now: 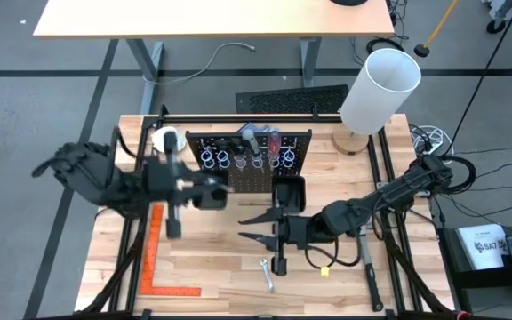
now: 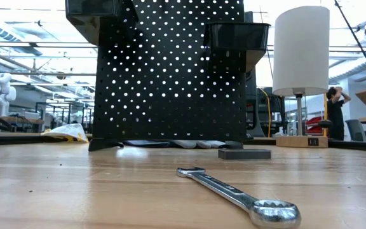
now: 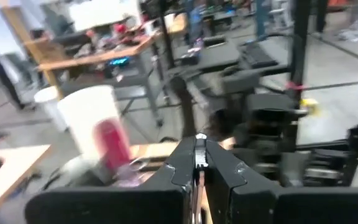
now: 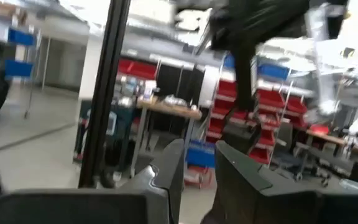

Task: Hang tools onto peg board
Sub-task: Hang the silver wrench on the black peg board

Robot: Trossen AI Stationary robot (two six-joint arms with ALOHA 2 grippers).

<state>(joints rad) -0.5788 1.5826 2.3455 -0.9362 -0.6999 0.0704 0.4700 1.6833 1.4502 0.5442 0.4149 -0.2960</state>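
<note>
A grey floor (image 1: 43, 98) crossed by dark lines is seen around the pale wooden surface (image 1: 212, 267). A second light-topped desk (image 1: 212, 18) stands beyond it. Red storage bins (image 4: 278, 102) (on shelving) and bright overhead lights (image 2: 18, 38) are shown in the workshop behind.

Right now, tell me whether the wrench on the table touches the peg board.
Apart. The low view shows bare table between the wrench and the peg board.

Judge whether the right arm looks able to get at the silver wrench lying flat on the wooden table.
Probably yes: the silver wrench lies in the open on the wooden table, just beside the right gripper, with nothing lying between them; its jaws look slightly parted and empty.
</note>
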